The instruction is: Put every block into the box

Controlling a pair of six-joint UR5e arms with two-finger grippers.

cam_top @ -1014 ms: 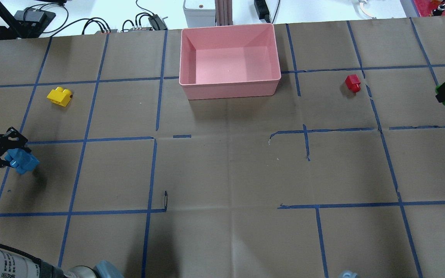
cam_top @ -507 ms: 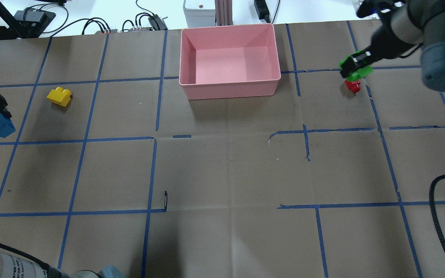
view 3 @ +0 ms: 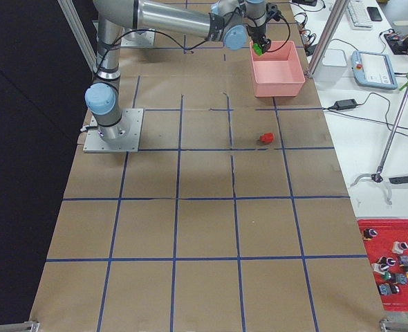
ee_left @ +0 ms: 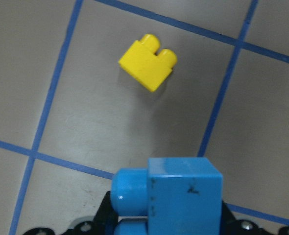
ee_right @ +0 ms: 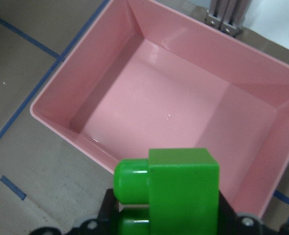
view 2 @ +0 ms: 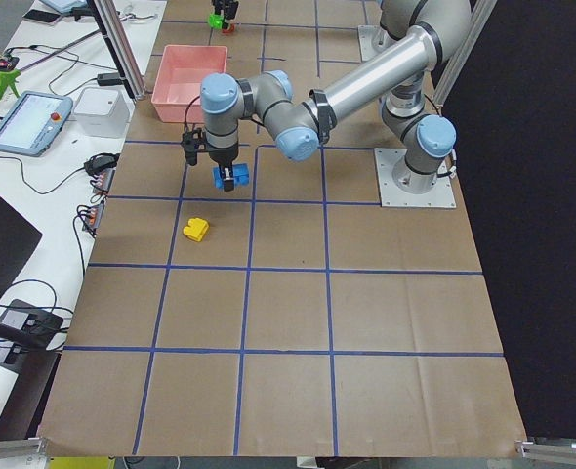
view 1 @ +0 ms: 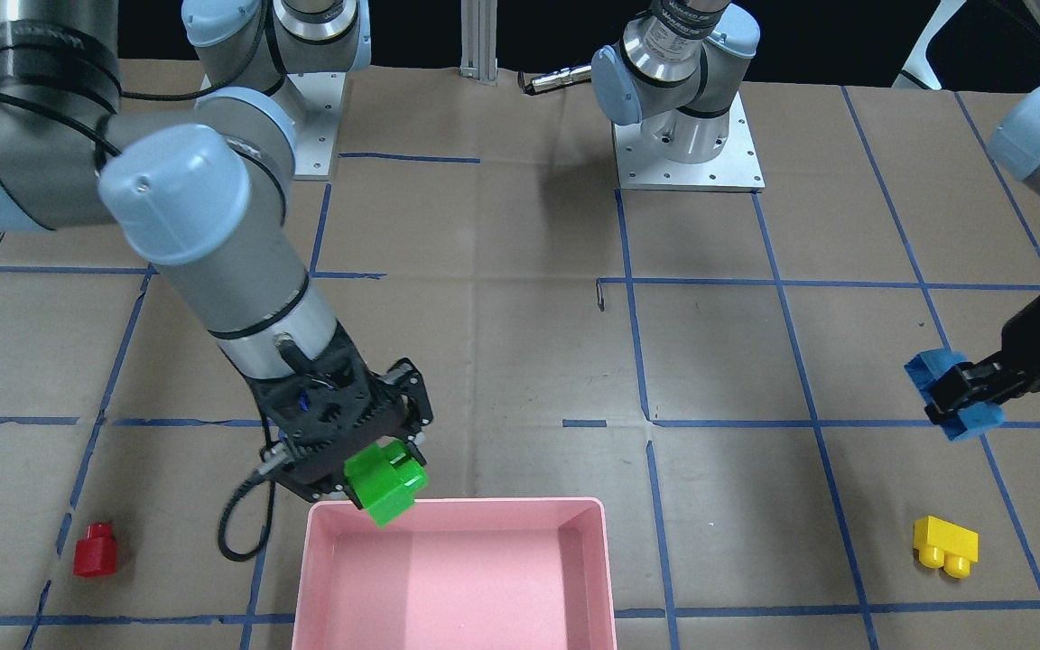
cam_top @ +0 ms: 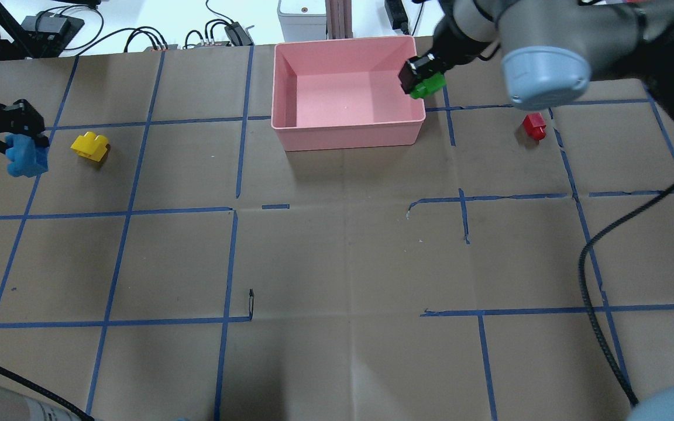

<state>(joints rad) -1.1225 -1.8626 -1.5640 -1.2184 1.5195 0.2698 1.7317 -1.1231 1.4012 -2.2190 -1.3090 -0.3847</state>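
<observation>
The pink box (cam_top: 348,131) stands at the far middle of the table and holds nothing. My right gripper (cam_top: 416,76) is shut on the green brick (cam_top: 427,85) above the box's right rim; in the right wrist view the green brick (ee_right: 176,193) hangs over the box (ee_right: 169,112). My left gripper (cam_top: 18,143) is shut on the light-blue brick (cam_top: 24,158) above the table, just left of the yellow brick (cam_top: 90,145). The yellow brick (ee_left: 148,63) also shows in the left wrist view, beyond the blue brick (ee_left: 179,196). The red brick (cam_top: 535,126) lies right of the box.
Blue tape lines grid the brown table. Cables and a grey device (cam_top: 302,17) sit beyond the far edge behind the box. The two arm bases (view 1: 687,135) stand at the robot's side. A red parts tray (view 3: 392,259) lies off the table.
My right gripper carried the green brick left, past the red brick, to the box's right rim. My left gripper carried the blue brick farther away, level with the yellow brick.
</observation>
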